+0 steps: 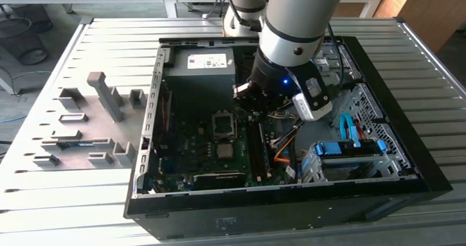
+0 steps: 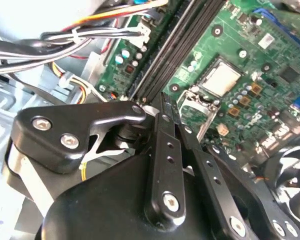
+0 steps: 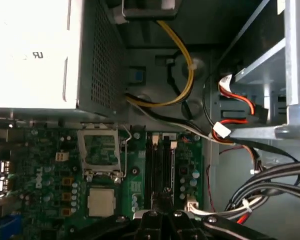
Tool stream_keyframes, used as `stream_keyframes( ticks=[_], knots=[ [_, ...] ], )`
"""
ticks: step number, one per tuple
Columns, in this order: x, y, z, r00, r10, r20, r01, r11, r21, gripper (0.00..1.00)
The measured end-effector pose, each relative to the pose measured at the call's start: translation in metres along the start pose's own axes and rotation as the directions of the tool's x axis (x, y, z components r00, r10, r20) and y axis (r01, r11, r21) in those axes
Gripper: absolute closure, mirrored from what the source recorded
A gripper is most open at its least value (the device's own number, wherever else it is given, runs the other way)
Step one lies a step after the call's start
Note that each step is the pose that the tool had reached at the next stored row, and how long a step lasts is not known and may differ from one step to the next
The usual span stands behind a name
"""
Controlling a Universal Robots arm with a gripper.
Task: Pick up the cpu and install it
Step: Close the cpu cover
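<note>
An open computer case (image 1: 255,219) is lying on a slatted metal table (image 1: 109,44). The arm (image 1: 298,22) is reaching down into it from the far side. Its gripper (image 1: 252,105) is hovering above the motherboard (image 1: 191,148), over the far end of the memory slots (image 1: 259,148). The cpu (image 1: 226,150) is sitting in its socket, just to the near side of the open metal frame. A grey power supply (image 1: 200,66) is sitting at the case's far end. A grey fixture tray (image 1: 80,129) is resting on the exterior view's left, and a blue drive caddy (image 1: 350,148) is sitting on its right.
</note>
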State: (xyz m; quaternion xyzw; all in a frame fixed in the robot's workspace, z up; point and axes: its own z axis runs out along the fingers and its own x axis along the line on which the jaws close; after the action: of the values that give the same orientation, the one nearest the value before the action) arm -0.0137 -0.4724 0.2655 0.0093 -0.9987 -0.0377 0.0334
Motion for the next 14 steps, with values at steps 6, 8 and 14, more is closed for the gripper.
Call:
stream_keyframes(
  ticks=[6,8,14],
  knots=[
    [-0.0004,0.0,0.0009,0.9995,-0.031,0.001,0.031,0.995,-0.0947,0.9],
    [-0.0005,0.0,0.0017,0.9977,-0.067,-0.0018,0.067,0.9934,-0.0934,0.9],
    [-0.0006,-0.0002,0.004,0.9845,-0.175,-0.0109,0.173,0.981,-0.0872,0.9]
  ],
)
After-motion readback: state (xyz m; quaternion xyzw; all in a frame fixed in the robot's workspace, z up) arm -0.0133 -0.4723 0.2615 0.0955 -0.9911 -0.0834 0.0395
